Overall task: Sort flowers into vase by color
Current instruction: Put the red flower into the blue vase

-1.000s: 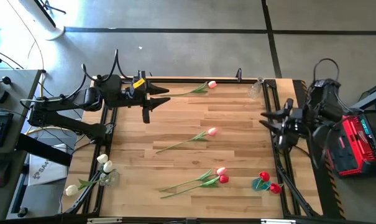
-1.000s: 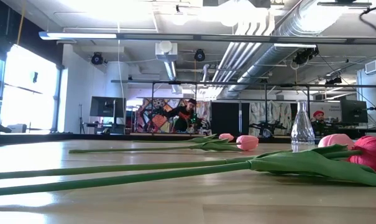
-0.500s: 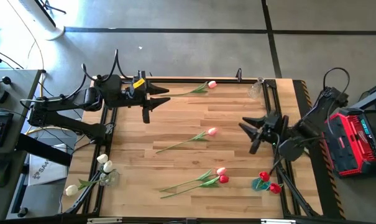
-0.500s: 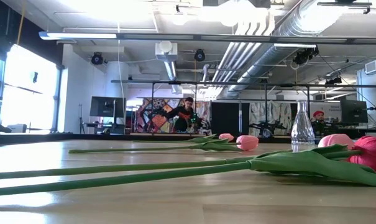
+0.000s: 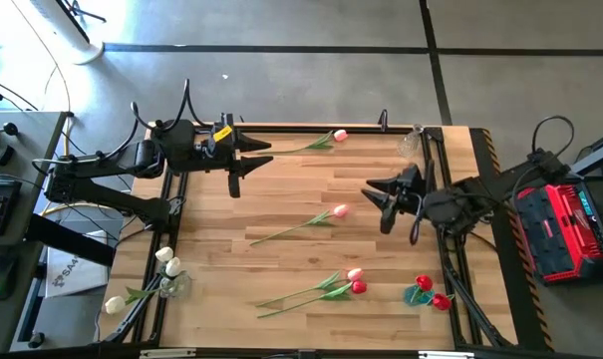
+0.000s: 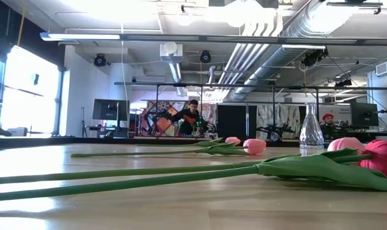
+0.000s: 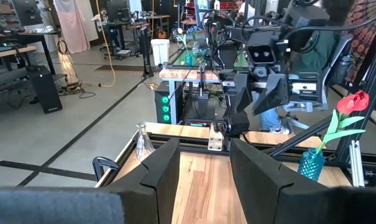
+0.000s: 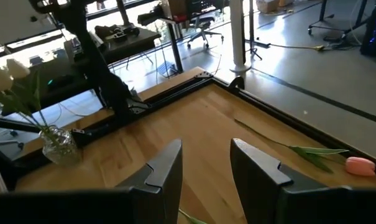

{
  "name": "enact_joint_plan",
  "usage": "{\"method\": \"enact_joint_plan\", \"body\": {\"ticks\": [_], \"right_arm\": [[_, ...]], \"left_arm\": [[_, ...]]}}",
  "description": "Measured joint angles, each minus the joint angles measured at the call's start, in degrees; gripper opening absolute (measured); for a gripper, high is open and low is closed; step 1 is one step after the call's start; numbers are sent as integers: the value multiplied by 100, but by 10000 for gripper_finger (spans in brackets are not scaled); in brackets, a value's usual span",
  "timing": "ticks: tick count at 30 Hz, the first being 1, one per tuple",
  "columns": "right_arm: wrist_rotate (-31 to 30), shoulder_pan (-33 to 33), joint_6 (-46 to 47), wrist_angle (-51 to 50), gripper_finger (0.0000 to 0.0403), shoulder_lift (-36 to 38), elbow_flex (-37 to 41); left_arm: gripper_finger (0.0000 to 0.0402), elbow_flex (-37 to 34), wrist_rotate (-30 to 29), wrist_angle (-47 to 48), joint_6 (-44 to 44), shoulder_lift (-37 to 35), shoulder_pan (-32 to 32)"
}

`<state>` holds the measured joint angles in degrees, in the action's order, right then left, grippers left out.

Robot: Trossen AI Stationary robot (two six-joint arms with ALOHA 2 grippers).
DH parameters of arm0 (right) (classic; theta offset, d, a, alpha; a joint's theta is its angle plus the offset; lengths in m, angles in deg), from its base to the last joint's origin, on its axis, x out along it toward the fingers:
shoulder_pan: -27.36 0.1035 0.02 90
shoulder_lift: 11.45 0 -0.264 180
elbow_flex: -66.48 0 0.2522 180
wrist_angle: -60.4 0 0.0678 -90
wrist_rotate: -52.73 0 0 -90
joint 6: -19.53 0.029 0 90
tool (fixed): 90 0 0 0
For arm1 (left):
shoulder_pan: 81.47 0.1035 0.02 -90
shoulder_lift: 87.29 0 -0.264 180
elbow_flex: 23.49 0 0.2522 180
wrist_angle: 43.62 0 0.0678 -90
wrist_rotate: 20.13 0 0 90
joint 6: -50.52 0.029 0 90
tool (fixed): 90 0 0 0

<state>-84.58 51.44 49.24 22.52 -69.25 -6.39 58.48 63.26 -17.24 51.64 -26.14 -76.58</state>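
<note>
1. We count four loose artificial tulips lying flat on the light wooden table [image 5: 281, 199]: a pink-headed tulip [image 5: 339, 210] at mid-table, a second pink tulip [image 5: 339, 135] at the far edge, and a pink tulip [image 5: 354, 274] touching a red tulip [image 5: 359, 287] toward the near edge.
2. A blue glass vase [image 5: 417, 295] at the near right corner holds red tulips [image 5: 424, 283]; a clear vase [image 5: 173, 283] at the near left corner holds cream-white tulips [image 5: 167, 261]; an empty clear glass vase [image 5: 409, 146] stands at the far right.
3. The right gripper [image 5: 381, 195] hangs over the table just right of the mid-table tulip, fingers [image 8: 166, 171] parted, holding nothing.
4. The left gripper [image 5: 243, 160] waits at the far left, fingers [image 7: 160, 171] apart, empty.
</note>
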Motion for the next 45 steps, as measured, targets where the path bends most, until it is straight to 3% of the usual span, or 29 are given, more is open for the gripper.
{"method": "enact_joint_plan", "body": {"ticks": [22,34,45], "right_arm": [[-318,-177,-301,225,123,372,0],[-9,-394,-709,811,123,52,0],[309,-107,-759,1149,123,103,-2]], "left_arm": [[128,0,0,1,0,0,2],[128,0,0,1,0,0,2],[128,0,0,-97,-61,0,0]]}}
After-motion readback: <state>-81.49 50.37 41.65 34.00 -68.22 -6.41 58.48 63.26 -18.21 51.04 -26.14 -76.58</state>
